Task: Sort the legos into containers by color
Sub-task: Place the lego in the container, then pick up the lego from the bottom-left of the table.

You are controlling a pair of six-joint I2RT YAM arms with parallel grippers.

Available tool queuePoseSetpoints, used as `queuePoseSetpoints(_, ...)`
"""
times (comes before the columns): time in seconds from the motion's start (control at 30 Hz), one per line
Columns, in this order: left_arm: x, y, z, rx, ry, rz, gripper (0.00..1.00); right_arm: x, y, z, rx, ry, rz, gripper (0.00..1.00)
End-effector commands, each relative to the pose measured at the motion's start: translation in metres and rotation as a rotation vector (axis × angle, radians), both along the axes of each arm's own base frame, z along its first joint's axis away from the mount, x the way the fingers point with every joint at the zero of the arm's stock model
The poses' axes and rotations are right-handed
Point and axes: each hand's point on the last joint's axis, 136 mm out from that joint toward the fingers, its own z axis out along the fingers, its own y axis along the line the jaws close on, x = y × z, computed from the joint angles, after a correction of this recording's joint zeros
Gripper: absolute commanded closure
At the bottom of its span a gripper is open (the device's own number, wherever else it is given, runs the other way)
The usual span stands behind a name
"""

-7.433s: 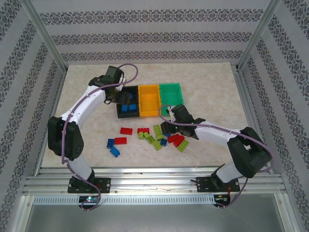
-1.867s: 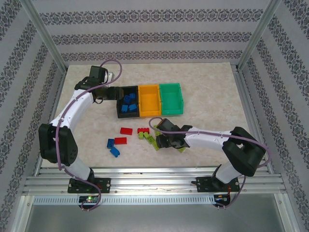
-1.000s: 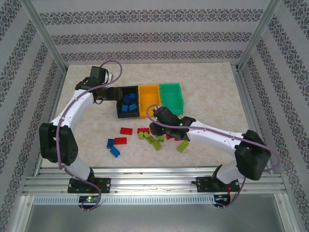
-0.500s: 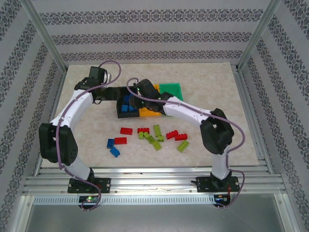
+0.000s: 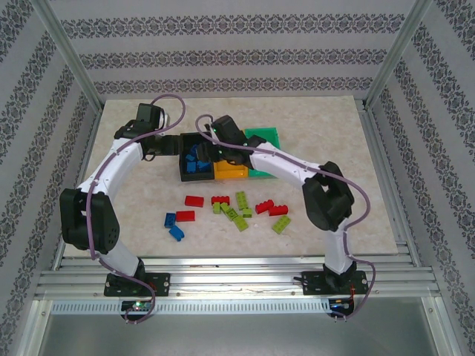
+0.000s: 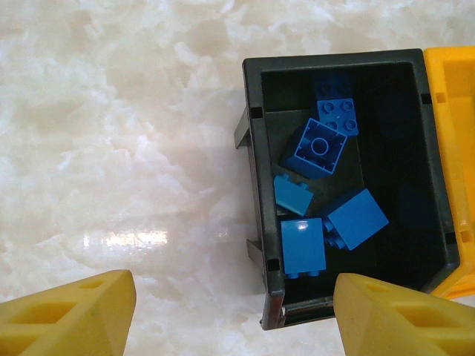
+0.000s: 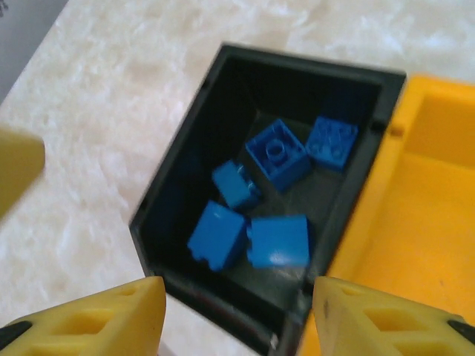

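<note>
Three containers stand side by side: black [image 5: 184,172], orange-yellow [image 5: 231,172] and green [image 5: 267,136]. Several blue legos [image 7: 278,241] lie in the black bin [image 7: 167,189]. My right gripper [image 5: 206,152] hovers over it, open [image 7: 234,319], with nothing between its fingers. Just left of that bin, my left gripper [image 5: 169,144] is open [image 6: 234,319] over the bin's near left corner [image 6: 274,311], holding nothing. Red [image 5: 194,201], yellow-green [image 5: 241,199] and blue legos [image 5: 177,233] lie loose on the table in front of the bins.
The right arm reaches across the orange-yellow and green bins and hides part of each. The orange-yellow bin's floor [image 7: 415,200] looks bare where it shows. Metal frame posts and patterned walls enclose the marble table [image 5: 326,141].
My right arm has swung from the loose pile up to the black bin and its jaws have widened there. The left arm has drawn back a little to the left.
</note>
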Motion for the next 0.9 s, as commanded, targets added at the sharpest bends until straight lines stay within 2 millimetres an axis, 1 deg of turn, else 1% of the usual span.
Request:
queuePoseSetpoints(0.0, 0.004, 0.0, 0.005, -0.017, -0.027, 0.001, 0.29, -0.027, -0.017, 0.017, -0.007, -0.044, 0.05, 0.44)
queuePoseSetpoints(0.13, 0.004, 0.002, 0.004, -0.006, -0.028, 0.004, 0.29, -0.056, -0.047, 0.013, -0.009, -0.073, 0.062, 0.44)
queuePoseSetpoints(0.2, 0.003, 0.003, 0.006, 0.001, -0.033, 0.005, 0.29, -0.07, -0.065, 0.007, -0.027, -0.096, 0.059, 0.43)
queuePoseSetpoints(0.3, 0.003, 0.005, 0.012, 0.006, -0.06, 0.008, 0.29, -0.084, -0.086, -0.001, -0.075, -0.135, 0.071, 0.44)
queuePoseSetpoints(0.4, 0.003, 0.001, 0.015, -0.009, -0.086, -0.01, 0.29, -0.096, -0.103, -0.016, -0.108, -0.156, 0.08, 0.44)
queuePoseSetpoints(0.5, 0.004, -0.002, 0.021, -0.026, -0.118, -0.026, 0.29, -0.102, -0.117, -0.033, -0.116, -0.158, 0.052, 0.44)
queuePoseSetpoints(0.6, 0.003, -0.004, 0.024, -0.038, -0.121, -0.024, 0.29, -0.102, -0.124, -0.041, -0.085, -0.185, 0.016, 0.44)
queuePoseSetpoints(0.67, 0.001, -0.007, 0.027, -0.064, -0.118, -0.019, 0.28, -0.102, -0.127, -0.042, -0.09, -0.184, 0.006, 0.44)
queuePoseSetpoints(0.8, -0.004, -0.019, 0.029, -0.158, -0.097, -0.017, 0.28, -0.102, -0.133, -0.044, -0.071, -0.188, -0.026, 0.44)
queuePoseSetpoints(0.87, -0.015, -0.023, 0.027, -0.202, -0.036, 0.003, 0.28, -0.1, -0.136, -0.041, -0.068, -0.195, -0.037, 0.44)
